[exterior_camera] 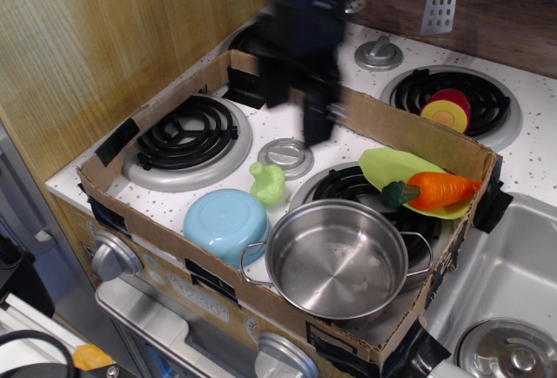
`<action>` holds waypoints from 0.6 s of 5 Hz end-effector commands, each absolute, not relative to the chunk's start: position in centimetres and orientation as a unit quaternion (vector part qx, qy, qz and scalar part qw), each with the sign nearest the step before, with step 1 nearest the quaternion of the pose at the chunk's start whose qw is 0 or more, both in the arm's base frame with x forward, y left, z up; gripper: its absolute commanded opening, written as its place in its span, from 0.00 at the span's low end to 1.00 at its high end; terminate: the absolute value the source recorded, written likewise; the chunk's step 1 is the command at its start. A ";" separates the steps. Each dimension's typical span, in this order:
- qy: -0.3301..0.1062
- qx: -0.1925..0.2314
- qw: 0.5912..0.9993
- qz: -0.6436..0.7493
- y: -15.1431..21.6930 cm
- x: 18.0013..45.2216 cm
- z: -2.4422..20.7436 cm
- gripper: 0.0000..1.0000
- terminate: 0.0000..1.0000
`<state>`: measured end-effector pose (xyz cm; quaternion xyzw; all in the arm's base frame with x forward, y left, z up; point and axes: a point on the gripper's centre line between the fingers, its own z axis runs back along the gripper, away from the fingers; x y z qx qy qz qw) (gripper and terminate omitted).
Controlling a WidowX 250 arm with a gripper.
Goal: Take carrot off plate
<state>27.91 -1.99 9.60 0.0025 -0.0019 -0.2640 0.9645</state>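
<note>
The carrot lies crosswise on the plate, right of the blurred end effector; grip state unclear.

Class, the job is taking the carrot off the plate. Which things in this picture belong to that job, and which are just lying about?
Belong to the job: carrot; plate; gripper, blurred.

Just lying about: steel pot; blue bowl; pale-green toy; red-and-yellow toy; cardboard box.
</note>
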 end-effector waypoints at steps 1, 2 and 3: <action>-0.013 0.033 0.963 -0.266 -7.1 29.2 10.6 1.00 0.00; -0.021 0.041 0.968 -0.248 -8.6 29.4 10.9 1.00 0.00; -0.023 0.000 0.976 -0.217 -8.9 29.8 9.7 1.00 0.00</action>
